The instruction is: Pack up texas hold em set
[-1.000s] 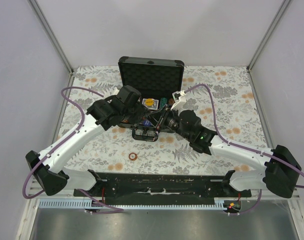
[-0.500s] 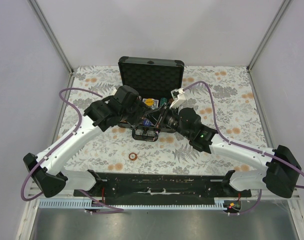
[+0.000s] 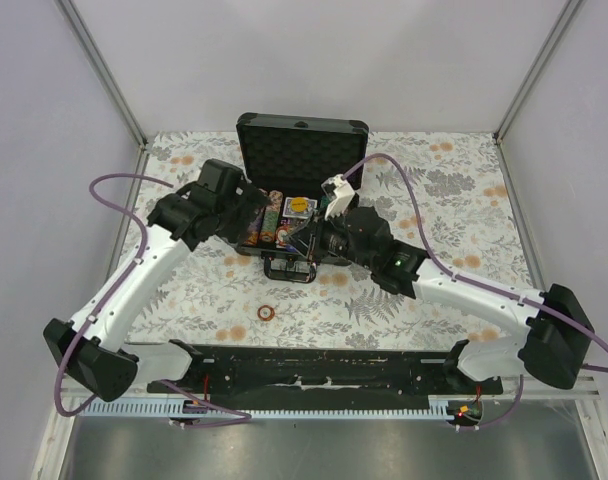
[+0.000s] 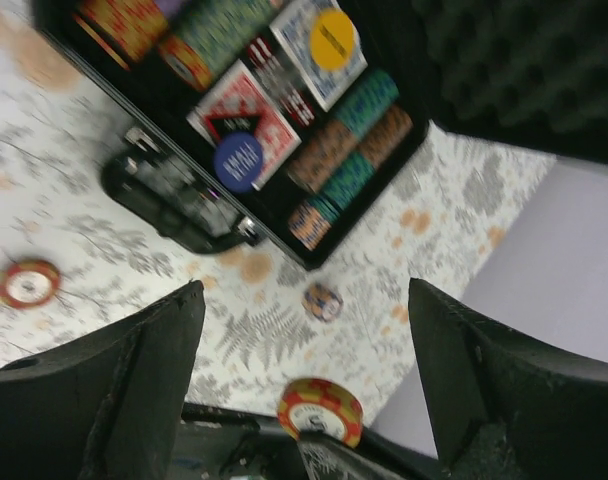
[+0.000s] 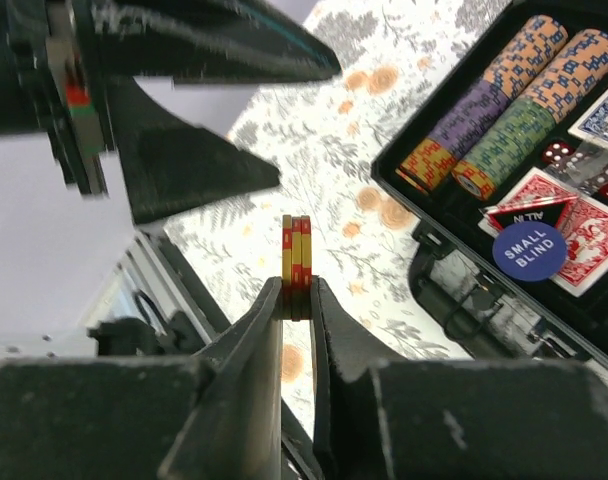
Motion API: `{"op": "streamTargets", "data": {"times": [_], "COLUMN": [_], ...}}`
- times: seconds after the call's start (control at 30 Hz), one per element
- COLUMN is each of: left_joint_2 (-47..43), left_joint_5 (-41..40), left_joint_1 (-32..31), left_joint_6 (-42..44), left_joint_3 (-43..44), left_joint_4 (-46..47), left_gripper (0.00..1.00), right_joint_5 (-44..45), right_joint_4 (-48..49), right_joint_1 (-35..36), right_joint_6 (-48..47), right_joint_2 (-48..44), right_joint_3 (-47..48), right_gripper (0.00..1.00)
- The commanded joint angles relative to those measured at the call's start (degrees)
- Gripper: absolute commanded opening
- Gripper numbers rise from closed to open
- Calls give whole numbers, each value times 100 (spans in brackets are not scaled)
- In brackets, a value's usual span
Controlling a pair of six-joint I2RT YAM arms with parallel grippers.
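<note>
Left claw: standing wide apart beside the case's left edge.
Right claw: clamping a small chip stack upright, hovering over bare counter.

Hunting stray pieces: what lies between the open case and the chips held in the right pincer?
A single loose blue-and-orange chip on the floral cloth, between case and held chips in the right pincer; left wrist view shows it.

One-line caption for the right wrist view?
Right gripper pinches a few red-and-yellow chips on edge near the open case holding chip rows and Small Blind button.
</note>
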Motion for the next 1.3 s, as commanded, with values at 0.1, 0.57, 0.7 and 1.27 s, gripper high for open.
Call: {"op": "streamTargets", "data": {"times": [0.1, 0.57, 0.7, 1.27], "left_joint_2": [-428, -938, -973, -929], "left_joint_5": [-339, -667, -525, -253], "left_joint_1": [1222, 1672, 1707, 1970], "left_joint_6": [1911, 3170, 3231, 3547], "left_joint_3": [-326, -1196, -1486, -1777], "left_joint_4": [-391, -823, -700, -524], "left_gripper": [88, 88, 88, 88], "right_joint_5": [-1023, -2133, -2194, -1764], "right_joint_4": [-1117, -3358, -3754, -3948], "right_joint_1": [-396, -801, -801, -643], "right_joint_6": [-1588, -4331, -4666, -4701], "right_joint_2": [902, 3777, 4235, 5404], "right_joint_3": [1324, 4374, 4762, 5799], "right_gripper": [4, 0, 2, 4]}}
